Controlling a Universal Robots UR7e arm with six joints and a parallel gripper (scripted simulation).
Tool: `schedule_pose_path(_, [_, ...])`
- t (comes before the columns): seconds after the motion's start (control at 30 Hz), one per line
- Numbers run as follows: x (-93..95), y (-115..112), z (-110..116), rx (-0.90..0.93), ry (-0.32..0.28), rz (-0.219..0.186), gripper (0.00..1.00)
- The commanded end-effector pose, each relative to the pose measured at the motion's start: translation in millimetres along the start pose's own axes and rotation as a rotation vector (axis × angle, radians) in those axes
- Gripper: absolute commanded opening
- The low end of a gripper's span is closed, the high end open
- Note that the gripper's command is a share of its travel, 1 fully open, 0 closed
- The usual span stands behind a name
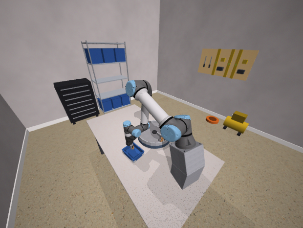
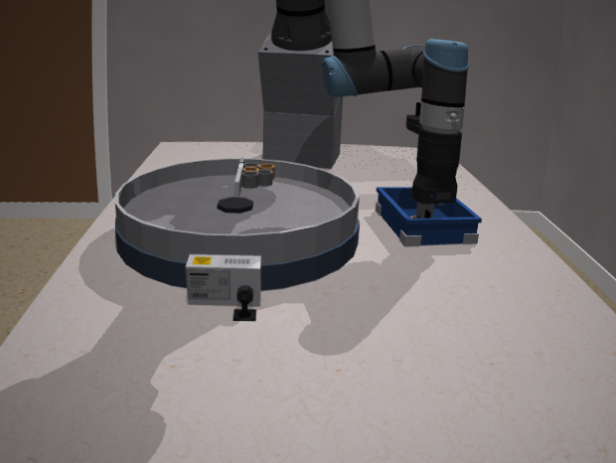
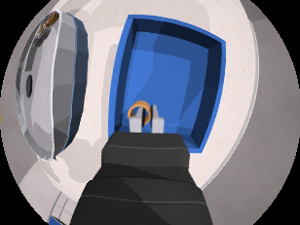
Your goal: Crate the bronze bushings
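Note:
My gripper (image 1: 132, 146) (image 2: 424, 213) (image 3: 148, 115) points down inside the blue crate (image 1: 139, 155) (image 2: 443, 233) (image 3: 113, 87), near one end. It is shut on the wall of an upright bronze bushing (image 2: 413, 217) (image 3: 140, 102), with one finger inside the ring. Whether this bushing touches the crate floor is hidden. On the turning table (image 1: 146, 138) (image 2: 303, 206), two bronze bushings (image 2: 267, 169) (image 3: 51, 19) stand clustered with steel bushings (image 2: 249, 180) (image 3: 43, 34) near the rim on the robot's side. A further grey rim shows partly behind them.
The turning table's raised wall (image 2: 238, 246) stands beside the crate. A thin bar (image 2: 238, 178) runs from its dark hub (image 2: 234, 204) to the cluster. A white labelled box (image 2: 224, 279) and a small black stand (image 2: 244, 314) are in front. Grey corner brackets (image 2: 411, 237) hold the crate.

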State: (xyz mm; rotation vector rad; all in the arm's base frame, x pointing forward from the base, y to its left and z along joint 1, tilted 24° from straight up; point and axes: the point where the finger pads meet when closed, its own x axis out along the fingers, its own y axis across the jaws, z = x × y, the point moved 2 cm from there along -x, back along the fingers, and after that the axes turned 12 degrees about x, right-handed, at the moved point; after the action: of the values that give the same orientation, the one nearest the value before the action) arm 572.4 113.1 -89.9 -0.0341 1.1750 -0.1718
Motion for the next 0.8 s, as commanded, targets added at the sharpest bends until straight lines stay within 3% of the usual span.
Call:
schedule_pose_path(0.0, [0.4, 0.2, 0.7, 0.0, -0.002, 0.0, 0.0])
schedule_pose_path(0.7, [3.9, 0.2, 0.6, 0.0, -0.003, 0.001, 0.0])
schedule_pose_path(0.73, [3.8, 0.2, 0.6, 0.0, -0.003, 0.001, 0.42])
schedule_pose_path(0.77, [3.8, 0.2, 0.6, 0.0, -0.003, 0.001, 0.42])
